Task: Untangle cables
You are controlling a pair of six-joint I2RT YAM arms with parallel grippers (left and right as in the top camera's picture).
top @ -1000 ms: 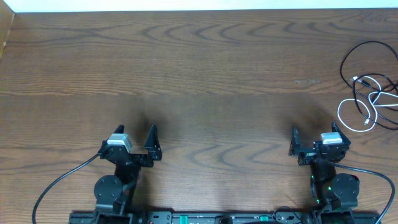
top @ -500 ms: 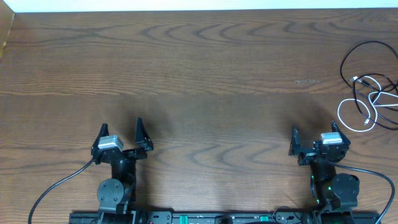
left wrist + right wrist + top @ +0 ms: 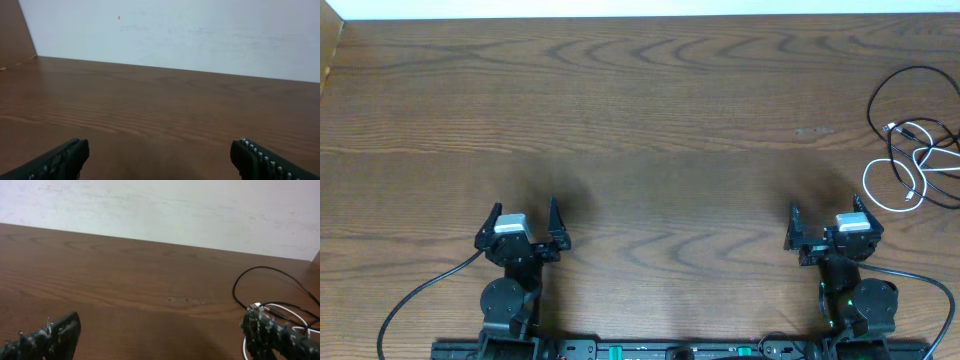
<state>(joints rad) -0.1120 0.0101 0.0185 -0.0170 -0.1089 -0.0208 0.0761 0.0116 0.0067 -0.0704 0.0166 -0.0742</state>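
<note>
Wood-grain table (image 3: 640,120), white wall (image 3: 200,30) behind — cables (image 3: 918,156) far right

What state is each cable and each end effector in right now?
Black cables: loose loops, tangled with the white one, not gripped.
White cable: coiled, crossing the black cables, not gripped.
Left end effector: open, empty, far from the cables.
Right end effector: open, empty, nearer the cables but apart from them.

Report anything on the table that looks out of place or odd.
Only the cables: black cords and a white one lie looped over each other at the right side of the table. A faint scuff marks the wood nearby.
</note>
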